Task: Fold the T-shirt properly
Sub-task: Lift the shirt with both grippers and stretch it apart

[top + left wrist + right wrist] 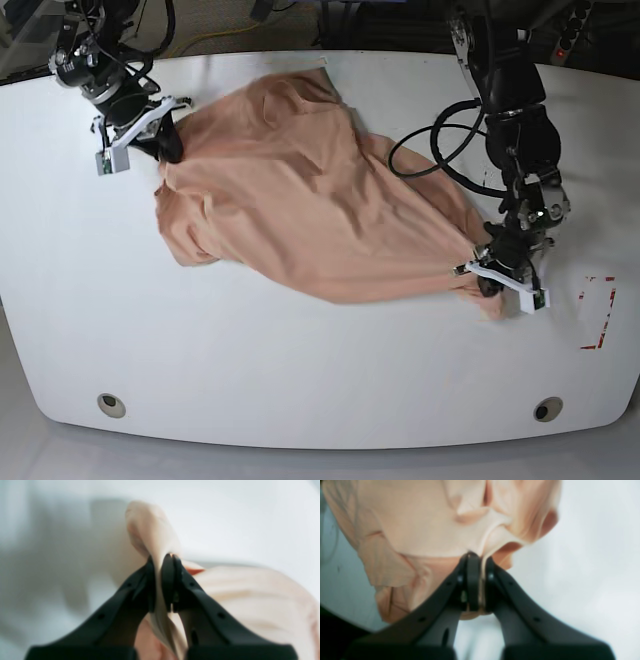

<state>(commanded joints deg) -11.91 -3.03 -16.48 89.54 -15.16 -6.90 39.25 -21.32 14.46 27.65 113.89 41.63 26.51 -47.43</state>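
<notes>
Busy with folding the soft, peach-pink T-shirt (300, 190), bunched and spread across the smooth white table (220, 370). Pinched tight at one end in the black, pointy left gripper (158, 580), at the other in the black, pointy right gripper (482, 580). Probably mid-fold or straightening. Next, maybe: pull both ends gently, lay flat, let go.

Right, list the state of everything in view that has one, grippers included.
Shirt: unfolded, rumpled, pinched at two places, one toward each side of the base view, with a bit of cloth hanging past the left gripper.
Left gripper: closed on the shirt.
Right gripper: closed on the shirt.
Table: shirt spread above it; whether the cloth's middle touches it, I can't tell.
</notes>
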